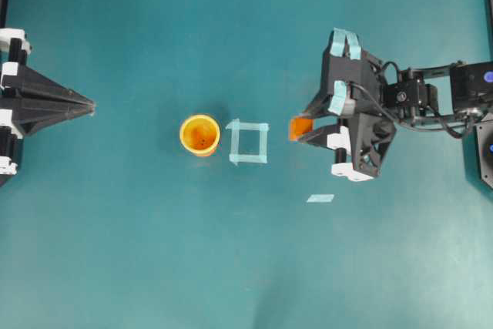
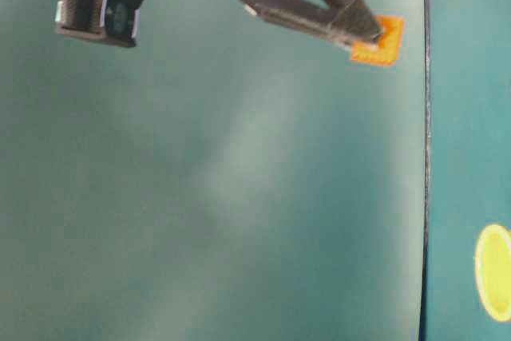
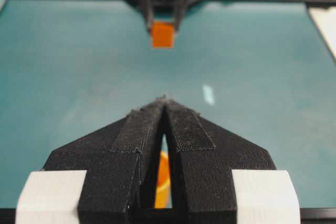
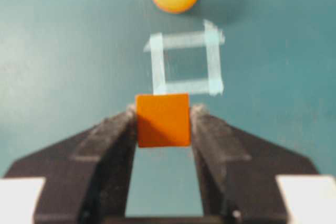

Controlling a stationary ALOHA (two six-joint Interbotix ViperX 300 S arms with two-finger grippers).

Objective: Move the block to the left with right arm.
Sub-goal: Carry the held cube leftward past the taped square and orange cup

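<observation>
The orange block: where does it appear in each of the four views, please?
Overhead: block right of centre, between the right gripper's fingers.
Table-level: block at the fingertips, off the table.
Left wrist: upper centre.
Right wrist: centre, gripped.
Shared landmark: orange cup.

Overhead view looks straight down on the tabletop (image 1: pixel 139 252); table-level view, rotated, sights along its surface. Opposed wrist views face each other; all share the block (image 1: pixel 298 129) (image 2: pixel 380 41) (image 3: pixel 162 34) (image 4: pixel 163 119).
</observation>
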